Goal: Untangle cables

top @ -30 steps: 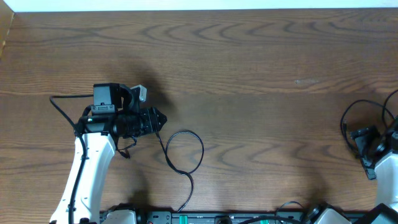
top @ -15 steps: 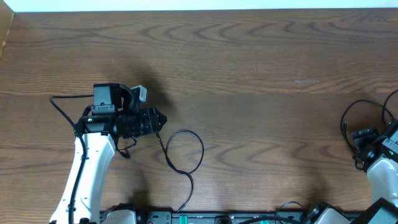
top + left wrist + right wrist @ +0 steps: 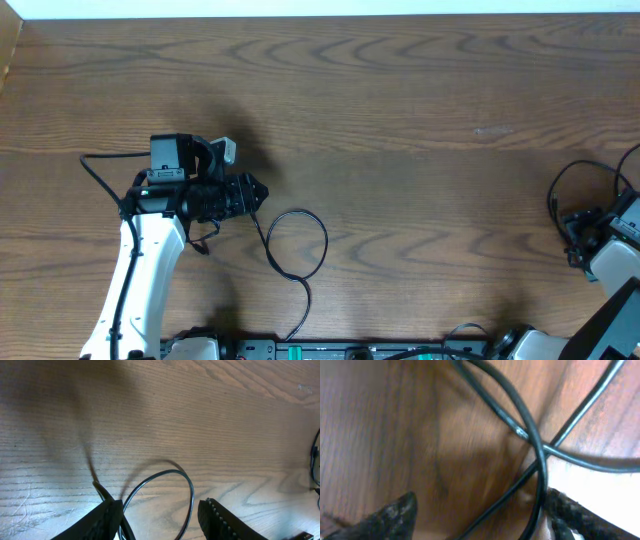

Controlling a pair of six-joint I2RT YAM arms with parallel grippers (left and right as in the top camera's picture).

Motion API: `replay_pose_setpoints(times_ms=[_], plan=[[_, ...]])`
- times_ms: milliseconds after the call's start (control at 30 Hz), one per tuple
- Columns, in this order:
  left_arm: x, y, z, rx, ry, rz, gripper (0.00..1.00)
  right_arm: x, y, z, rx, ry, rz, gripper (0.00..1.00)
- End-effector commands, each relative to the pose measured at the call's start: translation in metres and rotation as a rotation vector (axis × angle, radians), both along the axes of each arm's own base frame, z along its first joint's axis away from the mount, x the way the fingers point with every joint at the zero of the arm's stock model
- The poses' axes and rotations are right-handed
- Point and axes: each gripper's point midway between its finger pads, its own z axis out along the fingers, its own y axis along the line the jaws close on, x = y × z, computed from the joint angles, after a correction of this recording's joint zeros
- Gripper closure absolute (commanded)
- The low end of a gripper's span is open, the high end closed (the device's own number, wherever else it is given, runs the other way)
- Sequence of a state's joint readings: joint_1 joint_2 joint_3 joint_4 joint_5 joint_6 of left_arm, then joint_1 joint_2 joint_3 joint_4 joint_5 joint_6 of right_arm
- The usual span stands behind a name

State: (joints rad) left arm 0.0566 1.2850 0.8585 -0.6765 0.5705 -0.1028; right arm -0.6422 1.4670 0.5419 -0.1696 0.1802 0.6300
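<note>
A thin black cable (image 3: 326, 243) lies in one loose loop on the wooden table, its tail running to the front edge. My left gripper (image 3: 258, 192) sits at the loop's left end. In the left wrist view the left gripper (image 3: 162, 507) is open, with the loop (image 3: 191, 492) on the table between the fingers and the cable passing beside the left finger. My right gripper (image 3: 572, 228) is at the far right edge. It is open (image 3: 480, 510), with two crossing black cords (image 3: 536, 445) between its fingers. No white cable is in view.
A thin black cord loop (image 3: 556, 185) lies by the right arm; I cannot tell whether it is the arm's own wire. A black wire (image 3: 95, 172) trails from the left arm. Black fittings line the table's front edge (image 3: 300, 350).
The right arm has shifted a little down, toward the table top. The left arm and the black loop have not moved.
</note>
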Motion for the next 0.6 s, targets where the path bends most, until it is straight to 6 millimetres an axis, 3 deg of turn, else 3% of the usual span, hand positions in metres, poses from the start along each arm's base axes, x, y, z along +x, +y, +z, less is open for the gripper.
replay_pose_setpoints(times_ms=[0,33,100,133,267,367,467,567], plan=[[-0.002,-0.002,-0.002,0.0,0.002,-0.02,0.46,-0.007,0.008,-0.02,0.052,0.044,-0.001,0.4],[-0.002,-0.002,-0.002,0.0,0.001,-0.02,0.46,-0.008,0.008,-0.022,0.056,0.049,-0.003,0.51],[-0.002,-0.002,-0.002,0.0,0.001,-0.02,0.46,-0.008,0.008,-0.023,0.06,0.047,-0.003,0.94],[-0.002,-0.002,-0.002,0.0,0.001,-0.02,0.46,-0.006,0.008,-0.023,0.061,0.039,0.001,0.99],[-0.002,-0.002,-0.002,0.0,0.0,-0.019,0.46,0.008,0.009,-0.018,0.075,-0.03,0.027,0.99],[-0.002,-0.002,-0.002,0.0,0.0,-0.02,0.46,0.027,0.006,-0.001,0.08,-0.124,0.054,0.99],[-0.002,-0.002,-0.002,0.0,0.0,-0.02,0.46,0.055,-0.005,0.033,0.047,-0.259,0.09,0.99],[-0.002,-0.002,-0.002,0.0,0.001,-0.02,0.46,0.077,-0.026,0.083,-0.035,-0.377,0.099,0.99]])
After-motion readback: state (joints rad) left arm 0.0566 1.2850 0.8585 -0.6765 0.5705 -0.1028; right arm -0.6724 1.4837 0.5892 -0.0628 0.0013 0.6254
